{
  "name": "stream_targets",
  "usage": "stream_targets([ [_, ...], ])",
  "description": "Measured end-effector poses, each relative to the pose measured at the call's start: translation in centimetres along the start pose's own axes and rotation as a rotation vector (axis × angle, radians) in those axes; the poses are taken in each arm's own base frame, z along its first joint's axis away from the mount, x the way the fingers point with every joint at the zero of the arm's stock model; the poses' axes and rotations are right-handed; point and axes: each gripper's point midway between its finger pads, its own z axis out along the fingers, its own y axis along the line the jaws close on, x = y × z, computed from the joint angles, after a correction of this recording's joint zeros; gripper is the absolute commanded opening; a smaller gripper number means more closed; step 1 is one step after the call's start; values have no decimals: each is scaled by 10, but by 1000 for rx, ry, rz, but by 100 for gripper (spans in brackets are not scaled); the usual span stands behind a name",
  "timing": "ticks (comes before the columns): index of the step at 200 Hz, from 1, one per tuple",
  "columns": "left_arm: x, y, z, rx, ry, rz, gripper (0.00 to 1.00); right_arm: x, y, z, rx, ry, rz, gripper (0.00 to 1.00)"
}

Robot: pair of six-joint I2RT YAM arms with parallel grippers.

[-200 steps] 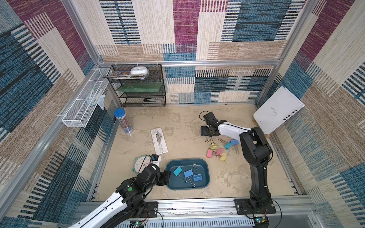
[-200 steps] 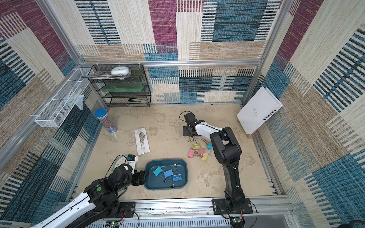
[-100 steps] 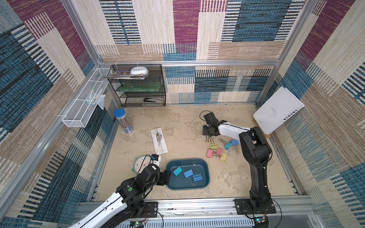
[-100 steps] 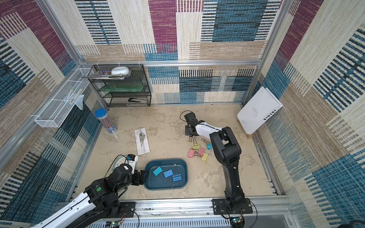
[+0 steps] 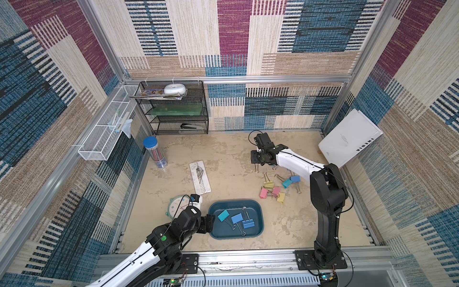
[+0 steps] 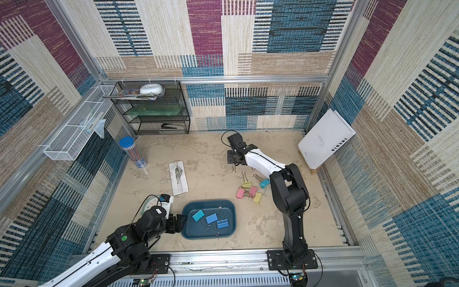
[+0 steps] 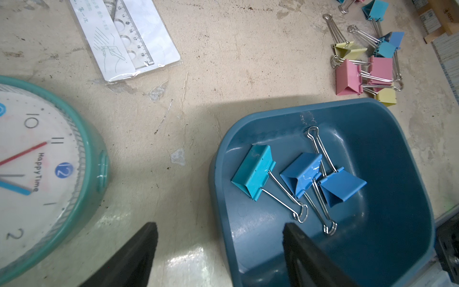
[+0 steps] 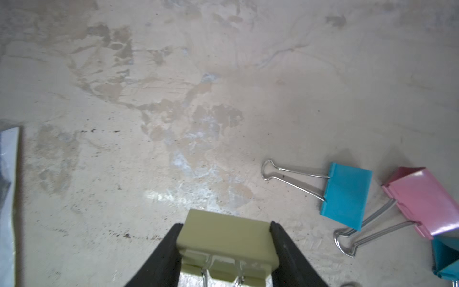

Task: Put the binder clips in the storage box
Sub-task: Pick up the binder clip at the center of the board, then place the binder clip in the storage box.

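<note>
Right wrist view shows the right gripper [image 8: 225, 225] clamped on a yellow binder clip [image 8: 223, 238] well beyond the storage box [image 5: 235, 201] holding 3 clips [image 5: 236, 218], so carrying it over looks next; left gripper [image 7: 219, 225] open beside the box

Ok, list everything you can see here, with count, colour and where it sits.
storage box: one, dark teal-blue, front of table.
binder clips in box: three, one teal, two blue, lying inside.
loose binder clips: at least six, pink, yellow, teal and blue, on table by right arm; more partly hidden.
held binder clip: one, pale yellow, in right tool.
ruler sleeve: one, clear-white, mid table.
clock: one, teal rim, white face, left of box.
pencil tube: one, clear, blue cap, near rack.
shelf rack: one, black mesh, back left.
wire basket: one, white, left wall.
book: one, white, leaning at right wall.
left tool: open, over box's rim.
right tool: shut on held binder clip.
</note>
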Motion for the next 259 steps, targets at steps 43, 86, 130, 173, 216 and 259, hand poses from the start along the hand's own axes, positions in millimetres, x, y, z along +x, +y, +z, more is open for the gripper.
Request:
stream_targets([
  [43, 0, 0, 0, 0, 0, 0, 83, 48, 84, -54, -178, 25, -191, 44],
  [86, 0, 0, 0, 1, -1, 0, 83, 152, 132, -100, -318, 106, -384, 44],
  [130, 0, 0, 0, 1, -1, 0, 83, 210, 157, -117, -418, 131, -476, 44],
  [173, 0, 0, 0, 1, -1, 0, 83, 225, 138, -102, -343, 146, -473, 44],
  [216, 0, 0, 0, 0, 0, 0, 83, 230, 125, -97, -300, 138, -472, 47],
  [259, 0, 0, 0, 0, 0, 0, 83, 240, 104, -82, -247, 151, -456, 56],
])
